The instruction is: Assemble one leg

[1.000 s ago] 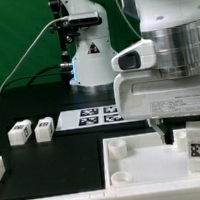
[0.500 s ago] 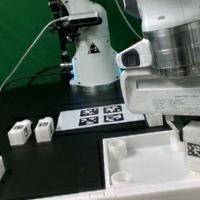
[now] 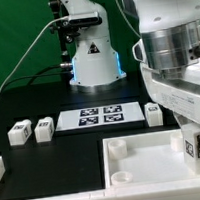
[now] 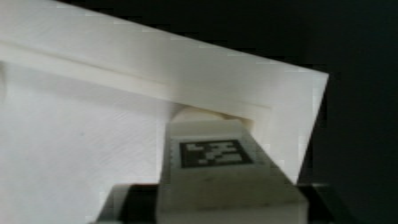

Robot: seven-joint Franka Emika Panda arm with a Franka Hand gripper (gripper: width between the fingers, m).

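The exterior view looked from low and close at the front edge of the black table (image 3: 54, 158), facing level toward the back edge, where the arm's base (image 3: 92, 64) stood before a green backdrop. The arm's wrist (image 3: 179, 59) hung so near the lens that it filled the exterior view's right. The marker board (image 3: 100, 115) lay mid-table and the white panel (image 3: 136, 164) reached the front edge.

The wrist view sat on the wrist, looking down along the gripper (image 4: 210, 190) from very close; it was blurred. Both views shared the leg (image 3: 199, 145) with its tag (image 4: 214, 152) and the panel beneath it (image 4: 89, 130).
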